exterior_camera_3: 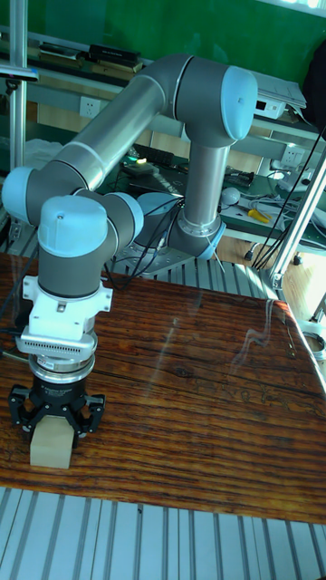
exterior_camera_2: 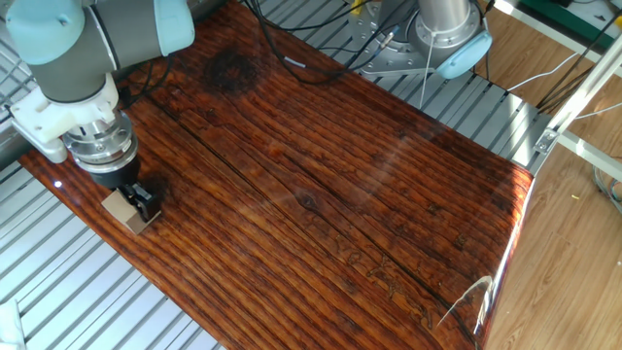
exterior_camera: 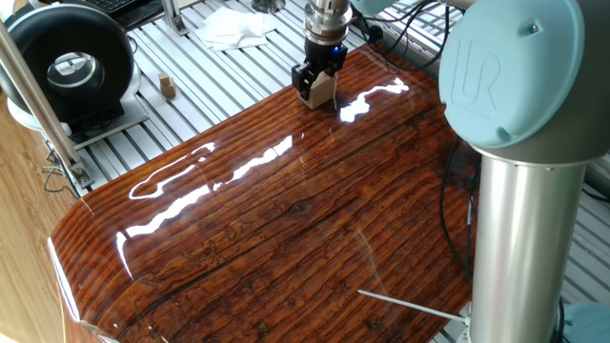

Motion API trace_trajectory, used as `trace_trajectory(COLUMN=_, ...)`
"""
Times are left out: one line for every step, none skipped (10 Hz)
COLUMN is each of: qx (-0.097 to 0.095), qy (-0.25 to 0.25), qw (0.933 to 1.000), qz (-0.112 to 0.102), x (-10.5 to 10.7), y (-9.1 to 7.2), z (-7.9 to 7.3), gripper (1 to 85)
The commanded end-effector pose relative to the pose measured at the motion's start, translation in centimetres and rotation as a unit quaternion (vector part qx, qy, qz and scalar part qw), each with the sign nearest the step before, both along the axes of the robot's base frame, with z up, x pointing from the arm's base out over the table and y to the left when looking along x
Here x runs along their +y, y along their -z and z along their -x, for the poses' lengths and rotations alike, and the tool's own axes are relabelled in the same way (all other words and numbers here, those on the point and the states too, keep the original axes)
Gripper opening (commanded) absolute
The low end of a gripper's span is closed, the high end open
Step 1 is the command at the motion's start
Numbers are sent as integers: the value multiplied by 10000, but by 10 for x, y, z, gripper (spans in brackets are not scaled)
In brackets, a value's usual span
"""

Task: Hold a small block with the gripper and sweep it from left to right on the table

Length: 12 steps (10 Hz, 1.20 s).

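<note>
Black two-fingered claw gripper (exterior_camera_3: 51, 433) clamped around a plain light-tan wooden cube (exterior_camera_3: 51, 447), fingers (exterior_camera_2: 146, 203) pressed on opposite faces. Cube sitting flat on the glossy reddish-brown striped board (exterior_camera_2: 321, 194), right near one corner and close to the edge by the silver slatted aluminium surface (exterior_camera_2: 87, 292). Loads of bare board stretching away toward the far end
</note>
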<state>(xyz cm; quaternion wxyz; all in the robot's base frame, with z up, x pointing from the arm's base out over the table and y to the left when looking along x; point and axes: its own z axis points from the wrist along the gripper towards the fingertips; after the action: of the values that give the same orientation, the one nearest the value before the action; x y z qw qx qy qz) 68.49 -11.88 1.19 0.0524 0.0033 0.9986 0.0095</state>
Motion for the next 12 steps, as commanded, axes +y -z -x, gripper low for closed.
trace_trajectory(qx=-48, qy=56, qw=10000, qz=-17, x=2, y=2, z=-2, gripper=10)
trace_trajectory(qx=-56, qy=86, qw=9999, qz=18, x=3, y=0, z=-1, gripper=10)
trace_trajectory(qx=-33, qy=94, qw=10000, qz=2, x=5, y=-3, z=1, gripper=10)
trace_trajectory(qx=-17, qy=94, qw=10000, qz=9, x=5, y=-6, z=1, gripper=10)
trace_trajectory(qx=-2, qy=71, qw=10000, qz=4, x=4, y=-4, z=1, gripper=10)
trace_trajectory(qx=-33, qy=94, qw=9999, qz=32, x=6, y=0, z=-1, gripper=10)
trace_trajectory(qx=-56, qy=109, qw=9999, qz=61, x=7, y=4, z=-2, gripper=10)
trace_trajectory(qx=-72, qy=109, qw=9999, qz=61, x=8, y=5, z=-3, gripper=10)
trace_trajectory(qx=-72, qy=109, qw=9999, qz=61, x=8, y=5, z=-3, gripper=10)
trace_trajectory(qx=-79, qy=109, qw=9999, qz=69, x=7, y=4, z=-3, gripper=10)
trace_trajectory(qx=-72, qy=109, qw=9999, qz=69, x=7, y=1, z=-2, gripper=10)
trace_trajectory(qx=-41, qy=109, qw=9999, qz=69, x=8, y=-3, z=0, gripper=10)
